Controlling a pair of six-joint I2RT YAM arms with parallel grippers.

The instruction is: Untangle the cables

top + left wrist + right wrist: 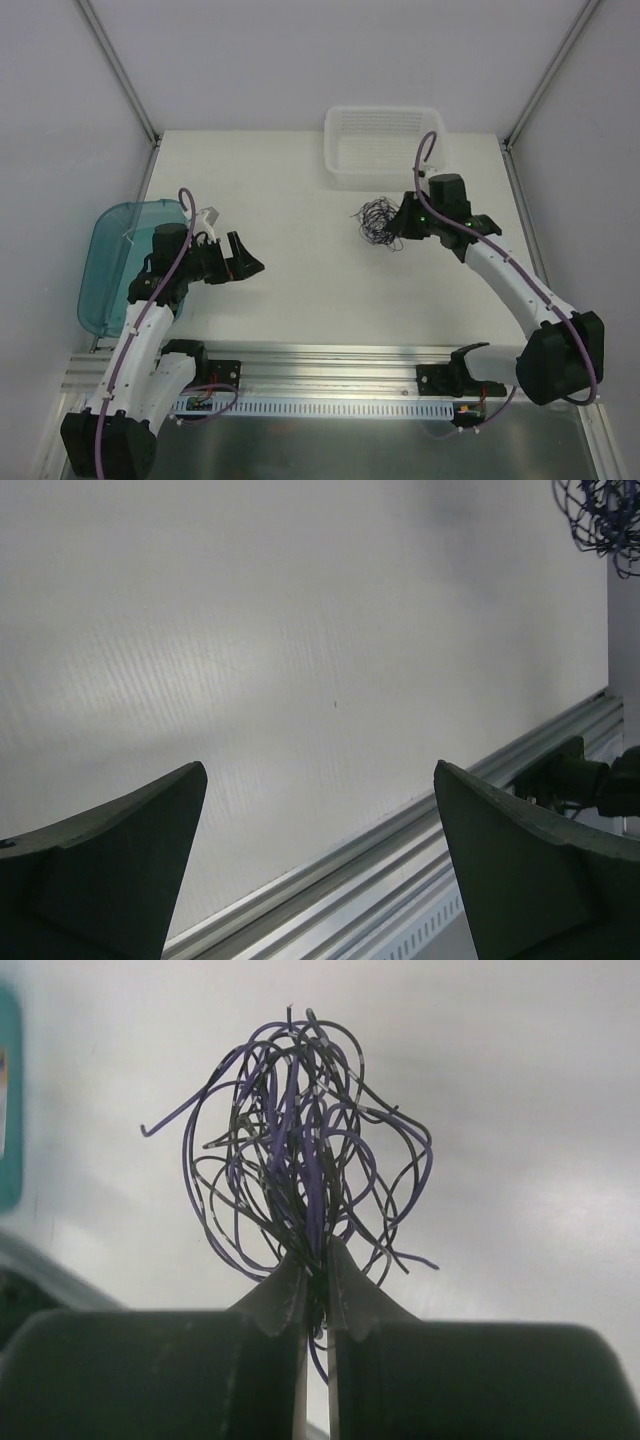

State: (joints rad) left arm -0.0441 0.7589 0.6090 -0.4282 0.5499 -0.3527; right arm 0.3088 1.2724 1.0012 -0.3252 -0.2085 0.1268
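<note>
The cables (pixel 377 222) are a clump of thin, curly purple and black wires, right of the table's middle. My right gripper (pixel 397 231) is shut on the clump's right side. In the right wrist view the fingertips (pixel 290 1280) pinch the base of the cables (pixel 300 1150), which fan out above them. My left gripper (pixel 247 262) is open and empty on the left side of the table, far from the clump. In the left wrist view its gripper (pixel 320 780) stands wide apart over bare table, and the cables (pixel 600 515) show at the top right corner.
A white slotted basket (pixel 384 145) stands at the back, just behind the clump. A teal translucent bin (pixel 120 260) lies across the table's left edge. An aluminium rail (pixel 330 355) runs along the near edge. White walls enclose the table.
</note>
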